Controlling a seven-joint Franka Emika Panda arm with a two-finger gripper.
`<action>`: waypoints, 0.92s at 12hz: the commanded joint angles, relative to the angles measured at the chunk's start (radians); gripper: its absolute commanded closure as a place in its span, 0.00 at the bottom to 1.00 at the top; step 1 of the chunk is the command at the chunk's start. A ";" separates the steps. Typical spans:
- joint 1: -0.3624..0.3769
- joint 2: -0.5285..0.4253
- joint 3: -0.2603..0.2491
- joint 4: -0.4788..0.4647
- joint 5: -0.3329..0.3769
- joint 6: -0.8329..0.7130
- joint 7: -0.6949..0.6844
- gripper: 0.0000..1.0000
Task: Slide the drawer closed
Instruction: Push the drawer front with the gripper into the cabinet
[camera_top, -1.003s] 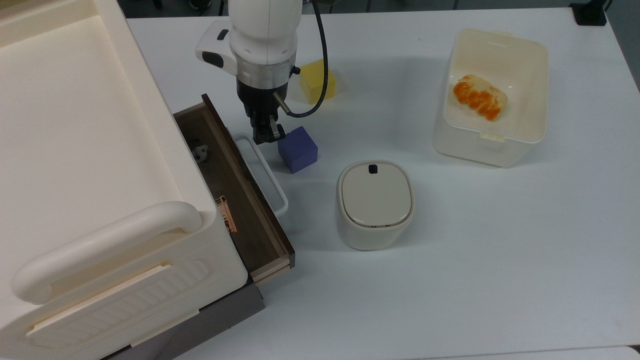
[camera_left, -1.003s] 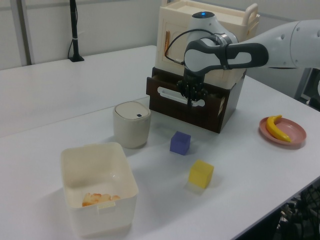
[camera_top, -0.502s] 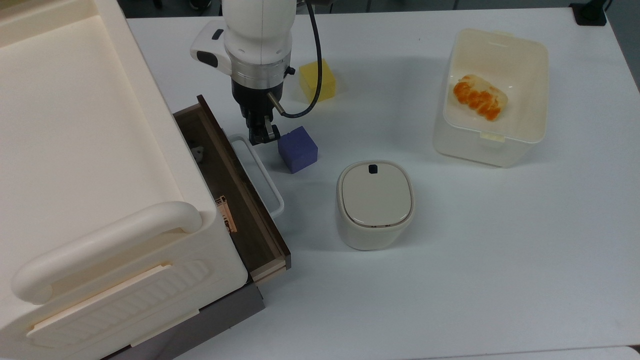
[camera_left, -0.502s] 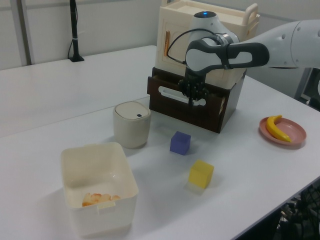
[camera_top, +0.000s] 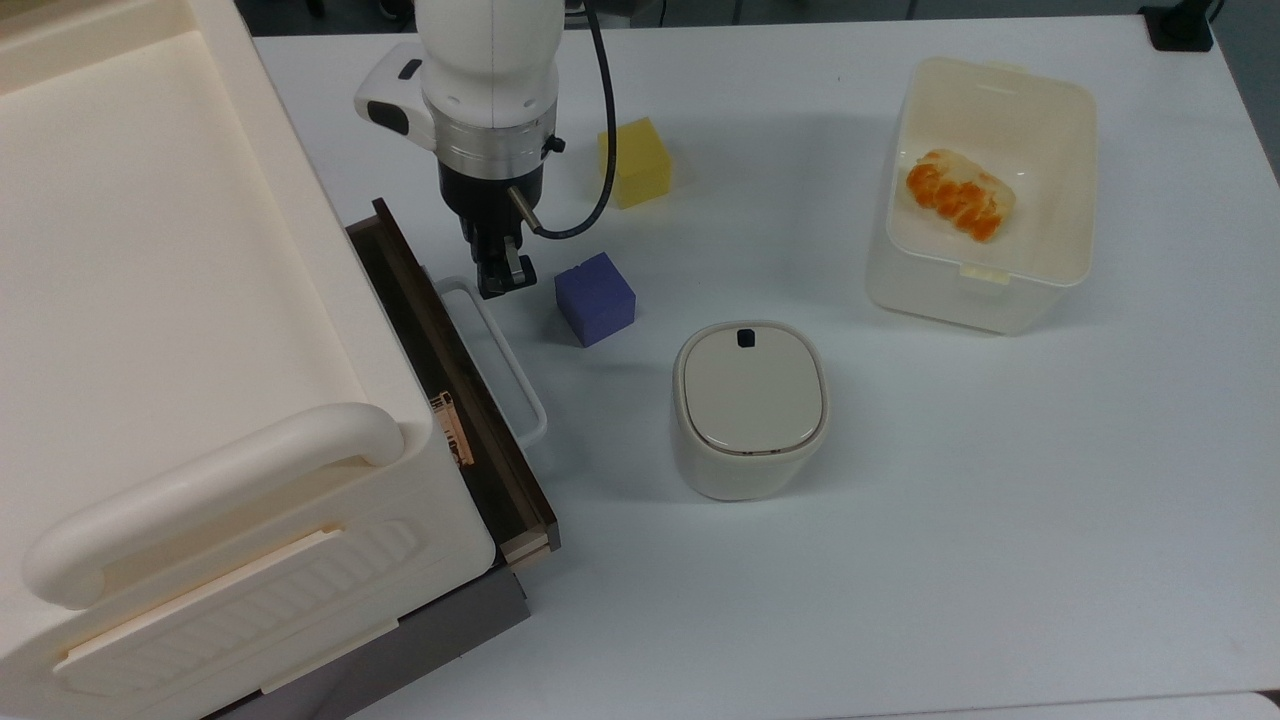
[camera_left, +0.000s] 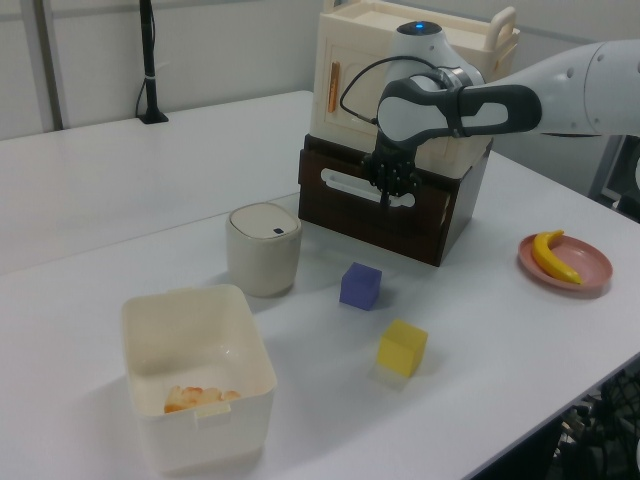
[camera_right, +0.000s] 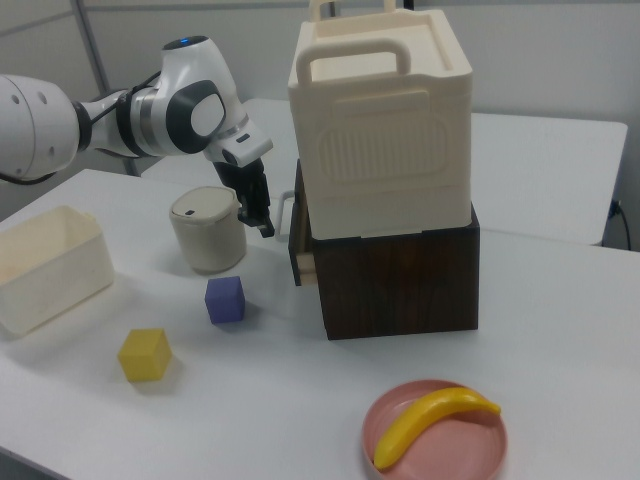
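drawer (camera_top: 455, 390) interior mostly hidden, cabinet (camera_top: 150, 330) cropped

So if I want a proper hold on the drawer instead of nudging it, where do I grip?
Probably the thin white loop handle on the drawer's dark front panel. It stands off the panel, leaving a gap for one finger. Come from the table side, above it, where the gripper already sits at its far end in the top view.

No legible text, brand, number or sign appears on anything in the scene; a small orange-and-white striped label (camera_top: 451, 428) at the cabinet's edge above the drawer (camera_top: 470, 400), well away from the gripper (camera_top: 497, 285), carries markings too small to read
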 joint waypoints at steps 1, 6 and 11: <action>-0.013 -0.003 -0.012 -0.009 -0.004 0.031 0.016 1.00; -0.025 0.000 -0.014 -0.009 -0.005 0.064 0.016 1.00; -0.029 0.011 -0.026 -0.007 -0.007 0.066 0.014 1.00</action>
